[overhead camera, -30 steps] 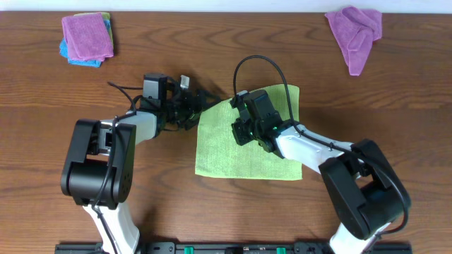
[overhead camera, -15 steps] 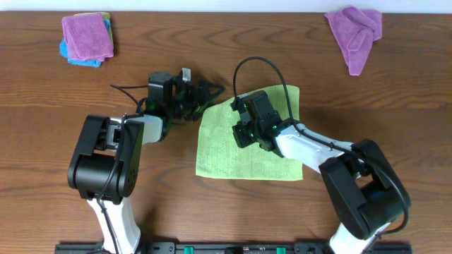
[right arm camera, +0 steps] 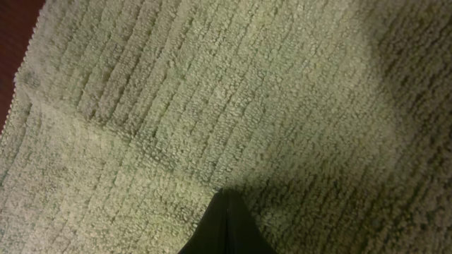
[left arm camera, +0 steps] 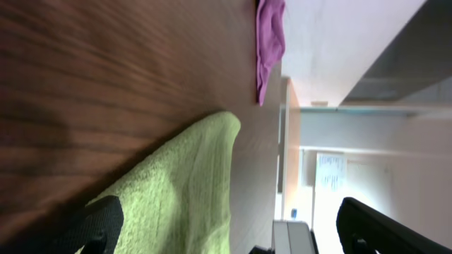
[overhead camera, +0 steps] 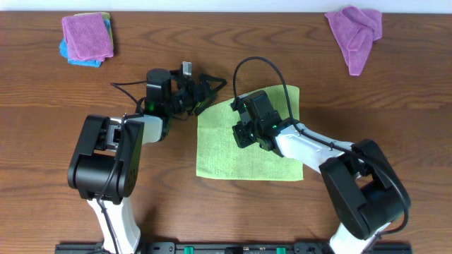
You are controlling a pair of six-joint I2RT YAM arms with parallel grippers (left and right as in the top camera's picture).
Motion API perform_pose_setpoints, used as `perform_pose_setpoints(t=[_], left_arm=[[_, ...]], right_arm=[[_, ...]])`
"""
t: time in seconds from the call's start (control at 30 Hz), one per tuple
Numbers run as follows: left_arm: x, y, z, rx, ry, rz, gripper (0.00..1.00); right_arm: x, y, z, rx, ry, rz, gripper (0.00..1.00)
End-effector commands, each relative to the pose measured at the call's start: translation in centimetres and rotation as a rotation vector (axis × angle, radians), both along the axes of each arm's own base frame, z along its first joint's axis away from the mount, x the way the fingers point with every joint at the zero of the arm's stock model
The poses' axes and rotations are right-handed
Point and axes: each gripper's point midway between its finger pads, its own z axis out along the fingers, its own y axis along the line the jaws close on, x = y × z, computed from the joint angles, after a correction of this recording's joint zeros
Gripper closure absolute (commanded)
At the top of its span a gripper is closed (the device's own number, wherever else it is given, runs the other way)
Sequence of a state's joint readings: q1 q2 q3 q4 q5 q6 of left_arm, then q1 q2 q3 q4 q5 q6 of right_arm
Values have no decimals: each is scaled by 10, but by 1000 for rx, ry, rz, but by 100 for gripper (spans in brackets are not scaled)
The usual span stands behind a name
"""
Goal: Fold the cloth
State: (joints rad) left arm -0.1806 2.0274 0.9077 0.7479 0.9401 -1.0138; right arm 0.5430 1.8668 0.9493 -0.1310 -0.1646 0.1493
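Note:
The lime-green cloth (overhead camera: 233,152) lies flat on the wooden table, near the middle. My left gripper (overhead camera: 210,93) hovers open just off the cloth's top-left corner. In the left wrist view the cloth (left arm camera: 185,180) reaches toward the left gripper (left arm camera: 233,229), close to one dark finger (left arm camera: 102,222), with nothing held. My right gripper (overhead camera: 241,132) is shut, its tip resting on the cloth's upper middle. In the right wrist view the right gripper (right arm camera: 226,204) points down onto the cloth (right arm camera: 212,92), which fills the frame.
A purple cloth (overhead camera: 86,35) lies on a blue cloth (overhead camera: 73,58) at the back left. A crumpled purple cloth (overhead camera: 355,32) sits at the back right and shows as the purple cloth (left arm camera: 270,42) in the left wrist view.
My left gripper has shifted right and toward the back, now at the cloth's top-left corner. The right arm and the cloth have not moved.

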Motion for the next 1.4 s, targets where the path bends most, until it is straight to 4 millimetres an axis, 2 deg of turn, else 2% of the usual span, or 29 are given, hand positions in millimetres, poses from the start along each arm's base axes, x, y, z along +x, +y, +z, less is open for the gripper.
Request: perform_pose_setpoints(t=[0.0,0.1,0.27,0.33,0.57,0.8,0.93,1.13,1.23,1.37], left_arm=[[1,6,-1,18,-47,-43,2],[-2,14,-11,45,-26,-47,2],[-8,15,-19,74,-21,-70,2],[-11,15,-24,88,-15,-79,2],[-24,19,-44,150,44,-100,2],[-41,20,-59,182,119,-134,2],[-58,20,-72,207,213,-153,4],[-90,19,-81,198,317,-233,4],[-106,26,-90,237,349,-262,4],[-114,37,-99,284,393,-257,4]], right_arm=[[-22,-7,-19,-46,85,4,99],[-34,-16,-25,-91,131,19,99],[-54,-45,-37,-227,211,-11,99],[-59,-50,-38,-245,235,-14,99],[-65,-54,-25,-248,246,-16,99],[-72,-59,-25,-268,272,-16,99],[-68,-56,-21,-257,255,-16,99],[-60,-52,-17,-245,235,-18,99],[-59,-51,-16,-242,230,-18,99],[-58,-51,-15,-240,228,-18,99]])
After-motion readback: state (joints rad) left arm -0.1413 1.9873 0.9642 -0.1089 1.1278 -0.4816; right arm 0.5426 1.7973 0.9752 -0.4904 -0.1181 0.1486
